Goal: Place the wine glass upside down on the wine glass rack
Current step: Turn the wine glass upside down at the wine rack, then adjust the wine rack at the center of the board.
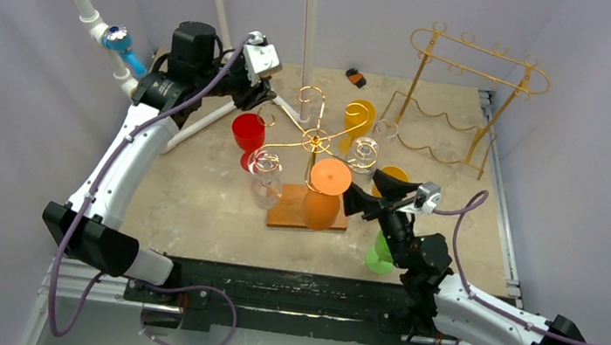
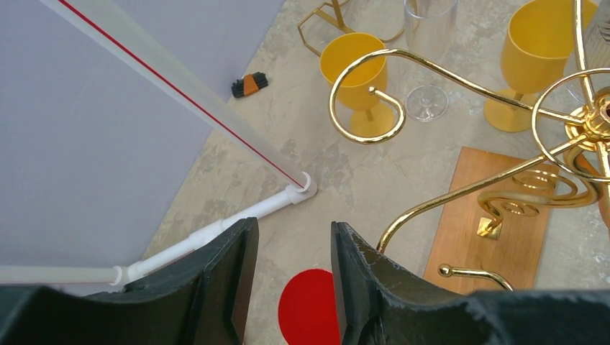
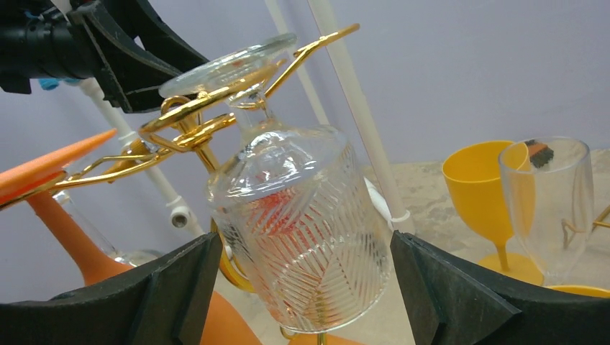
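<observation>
Wine glass [image 3: 302, 230] hangs foot-up with its stem upright on the gold rack [image 3: 190, 129] at frame centre, exactly between the spread fingers of your right claw [image 3: 306, 248], so pull straight back.

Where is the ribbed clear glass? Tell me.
Right wrist view, centre: the ribbed glass hangs upside down on the gold rack, between the right gripper's open fingers, orange glass at left.

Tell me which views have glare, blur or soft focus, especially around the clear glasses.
Top external: even soft light, faint shadows, sharp; the clear hanging glass barely shows against the table. Left wrist: sharp, bright glints on the gold rack. Right wrist: the ribbed glass is crisp with speckled highlights; the yellow goblet behind looks softer.
</observation>
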Controlling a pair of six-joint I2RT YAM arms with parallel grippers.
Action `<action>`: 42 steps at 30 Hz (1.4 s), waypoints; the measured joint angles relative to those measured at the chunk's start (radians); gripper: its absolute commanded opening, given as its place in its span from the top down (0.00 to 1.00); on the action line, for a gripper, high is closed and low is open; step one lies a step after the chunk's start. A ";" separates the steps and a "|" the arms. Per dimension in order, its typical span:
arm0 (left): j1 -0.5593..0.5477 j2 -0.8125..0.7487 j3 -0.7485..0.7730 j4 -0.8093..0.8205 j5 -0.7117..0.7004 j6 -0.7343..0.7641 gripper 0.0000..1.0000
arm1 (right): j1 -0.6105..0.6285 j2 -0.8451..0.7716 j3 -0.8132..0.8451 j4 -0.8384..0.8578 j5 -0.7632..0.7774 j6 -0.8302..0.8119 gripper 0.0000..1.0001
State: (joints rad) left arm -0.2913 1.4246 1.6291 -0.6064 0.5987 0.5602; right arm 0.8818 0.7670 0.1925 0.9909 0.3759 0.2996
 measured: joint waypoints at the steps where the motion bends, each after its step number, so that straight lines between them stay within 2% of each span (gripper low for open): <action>1: -0.001 0.000 0.000 -0.005 0.002 0.000 0.54 | 0.000 -0.014 0.002 -0.011 0.000 0.002 0.02; 7: -0.004 0.000 0.032 -0.025 0.003 -0.011 0.50 | 0.000 -0.124 0.056 -0.151 -0.018 0.022 0.03; 15: -0.004 -0.029 0.050 -0.032 0.002 -0.027 0.49 | 0.000 -0.282 0.234 -0.552 -0.080 0.055 0.17; 20: -0.004 -0.039 0.054 -0.032 0.000 -0.028 0.48 | 0.000 -0.325 0.331 -0.752 -0.127 0.073 0.16; 25: -0.004 -0.041 0.054 -0.035 -0.001 -0.030 0.48 | 0.000 -0.331 0.394 -0.878 -0.170 0.078 0.18; 31: -0.004 -0.048 0.054 -0.045 -0.001 -0.040 0.48 | 0.000 -0.285 0.525 -0.990 -0.202 0.085 0.26; 36: -0.004 -0.055 0.054 -0.058 0.001 -0.051 0.47 | 0.000 -0.241 0.611 -1.061 -0.213 0.103 0.26; 42: -0.004 -0.062 0.051 -0.076 0.016 -0.064 0.53 | 0.000 -0.144 0.786 -1.205 -0.156 0.108 0.26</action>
State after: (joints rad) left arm -0.2951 1.3628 1.6802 -0.6827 0.6144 0.4961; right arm 0.8818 0.6228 0.9783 -0.2146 0.2199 0.4076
